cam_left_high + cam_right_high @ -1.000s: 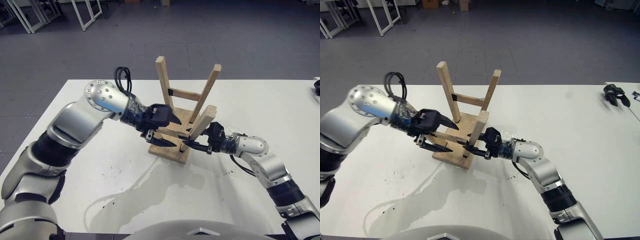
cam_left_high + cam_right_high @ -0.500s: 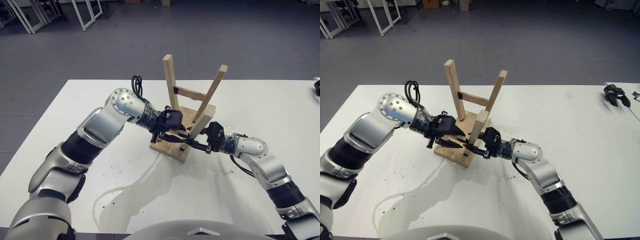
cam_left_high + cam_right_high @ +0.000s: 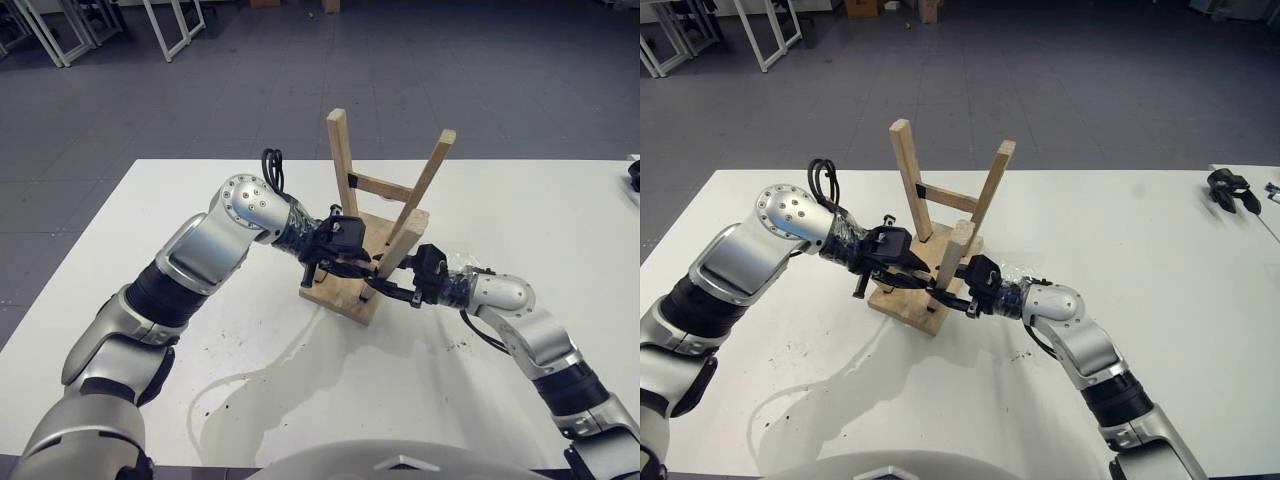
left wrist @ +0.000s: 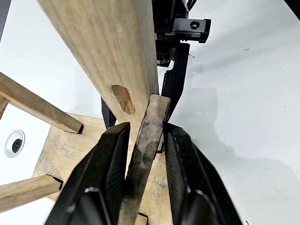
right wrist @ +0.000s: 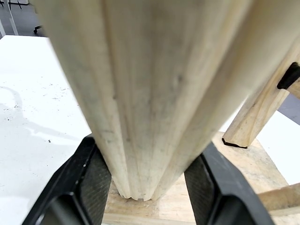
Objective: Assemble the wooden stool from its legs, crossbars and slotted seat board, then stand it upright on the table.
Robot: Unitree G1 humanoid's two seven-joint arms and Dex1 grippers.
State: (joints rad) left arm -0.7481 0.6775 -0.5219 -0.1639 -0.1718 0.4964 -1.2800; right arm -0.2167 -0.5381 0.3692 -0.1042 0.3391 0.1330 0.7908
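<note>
Over the last second the left arm swung in and the upside-down stool [image 3: 375, 240] shifted slightly right; the last half second is near static. Left gripper [image 3: 342, 262] is clamped on a short crossbar [image 4: 150, 117], whose end butts the near leg [image 3: 402, 252] just beside the mortise hole [image 4: 123, 99], not in it. Right gripper [image 5: 150, 176] pinches that leg partway up, above the seat board [image 3: 340, 300], mid table [image 3: 200, 200]. The bar likely needs re-aiming.

Seat board [image 3: 338, 298] on table [image 3: 520, 205], legs [image 3: 340, 165] atop
</note>
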